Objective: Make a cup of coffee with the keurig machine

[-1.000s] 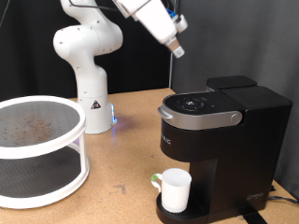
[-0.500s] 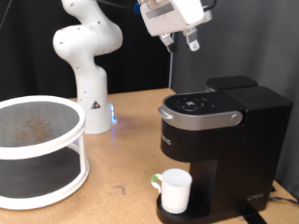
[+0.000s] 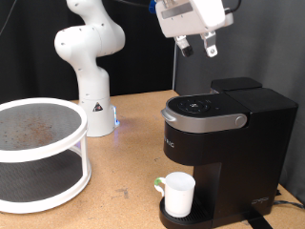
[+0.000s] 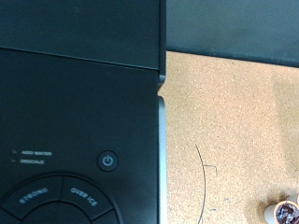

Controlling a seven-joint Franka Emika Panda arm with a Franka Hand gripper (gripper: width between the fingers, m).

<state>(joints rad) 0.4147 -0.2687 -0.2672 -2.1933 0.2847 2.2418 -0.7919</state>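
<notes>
Hovering is all I've got right now: the gripper (image 3: 199,45) hangs in the air well above the machine (image 3: 221,143), fingers pointing down with a clear gap between them and nothing in that gap. So it's open and empty.

The machine sits on the right side of the table, front facing left. Its lid looks closed, silver handle (image 3: 205,119) down. The cup (image 3: 178,194) is already standing upright on the drip tray under the spout, near the table's front edge, so that part looks sorted.

From the wrist view I'm looking straight down on the machine's top. I can see the power button (image 4: 108,161) and the brew buttons (image 4: 58,198) curving below it, partly cut off by the frame edge. Bare table (image 4: 234,131) shows beside the machine, and there are coffee pods at the corner of that view.

My guess is the step in hand is a button press. To do it well I'd want the panel centred under the wrist camera, not half out of frame like now, and one fingertip lined up over the right button, not both straddling it. Those buttons sit close together, so drifting sideways on the way down could hit the wrong one. Slow, straight descent, light touch.

Rack (image 3: 38,153) on the left is well out of the way.
</notes>
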